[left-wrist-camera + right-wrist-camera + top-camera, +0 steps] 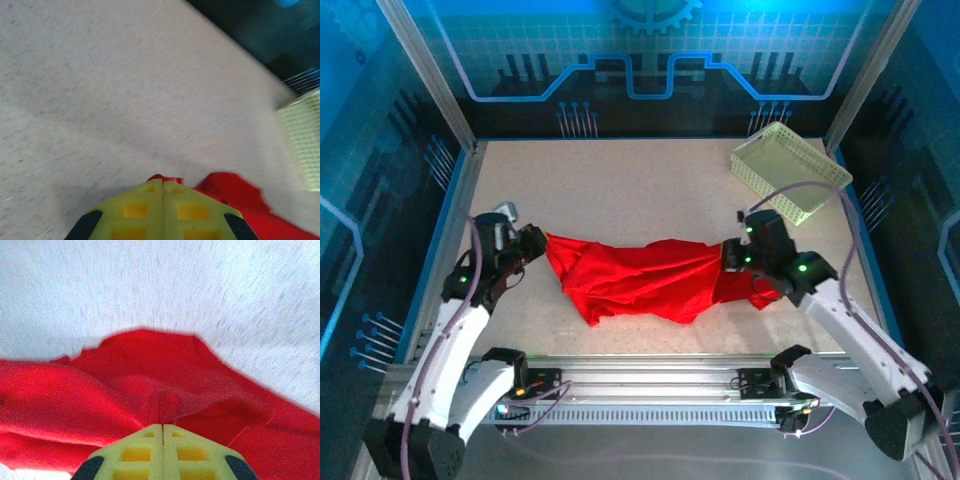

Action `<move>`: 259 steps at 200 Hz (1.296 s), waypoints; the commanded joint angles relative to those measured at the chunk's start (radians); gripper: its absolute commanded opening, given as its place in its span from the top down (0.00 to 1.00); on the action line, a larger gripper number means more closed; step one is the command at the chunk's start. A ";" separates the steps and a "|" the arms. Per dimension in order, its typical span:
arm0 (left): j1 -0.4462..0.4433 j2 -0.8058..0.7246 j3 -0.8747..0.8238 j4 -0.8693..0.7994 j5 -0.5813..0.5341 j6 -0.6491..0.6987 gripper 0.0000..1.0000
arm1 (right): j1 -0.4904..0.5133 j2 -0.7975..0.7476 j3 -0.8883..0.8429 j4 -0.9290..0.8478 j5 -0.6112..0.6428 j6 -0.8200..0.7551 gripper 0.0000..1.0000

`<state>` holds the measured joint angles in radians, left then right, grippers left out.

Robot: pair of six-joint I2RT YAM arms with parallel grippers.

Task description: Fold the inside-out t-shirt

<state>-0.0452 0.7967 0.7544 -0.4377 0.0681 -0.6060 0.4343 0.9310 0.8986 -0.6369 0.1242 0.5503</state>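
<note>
inside-out t-shirt stretched | left end effector, right end effector clamp it | basket apart

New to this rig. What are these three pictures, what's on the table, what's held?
Two robot arms stand at the near edge of a table. One picture looks down from above and behind them; the other two come from a camera on each wrist, with that gripper's yellow-green fingers at the bottom. On the table: a bunched red t-shirt and a pale lattice basket, far right. The left gripper and the right gripper are each shut on an end of the t-shirt.
</note>
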 commanded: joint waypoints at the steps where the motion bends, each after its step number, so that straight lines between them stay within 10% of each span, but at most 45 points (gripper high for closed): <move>1: 0.070 -0.067 -0.004 0.163 0.208 -0.102 1.00 | -0.065 -0.068 0.097 -0.071 0.017 -0.058 1.00; 52: 0.152 -0.096 0.039 0.238 0.311 -0.170 1.00 | -0.168 -0.124 0.223 -0.107 -0.011 -0.099 1.00; 122: 0.163 0.182 -0.003 -0.102 -0.001 0.003 0.92 | -0.187 -0.098 0.042 -0.038 -0.098 -0.043 1.00; 160: 0.270 0.379 -0.049 -0.108 0.021 -0.005 0.87 | -0.187 -0.098 -0.068 -0.034 -0.078 -0.015 1.00; 215: 0.297 0.157 -0.044 -0.163 -0.186 -0.038 0.81 | -0.186 -0.115 -0.052 -0.053 -0.026 -0.035 1.00; 240: 0.271 0.127 -0.019 -0.113 -0.029 -0.013 0.65 | -0.187 -0.111 -0.036 -0.036 -0.062 -0.044 1.00; 259: 0.074 0.254 0.093 -0.191 -0.016 0.013 0.64 | -0.185 -0.105 -0.027 -0.023 -0.092 -0.043 1.00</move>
<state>0.1986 0.9329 0.7387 -0.5808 -0.0177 -0.6266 0.2604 0.8276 0.8291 -0.6834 0.0658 0.5156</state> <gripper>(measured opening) 0.344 0.060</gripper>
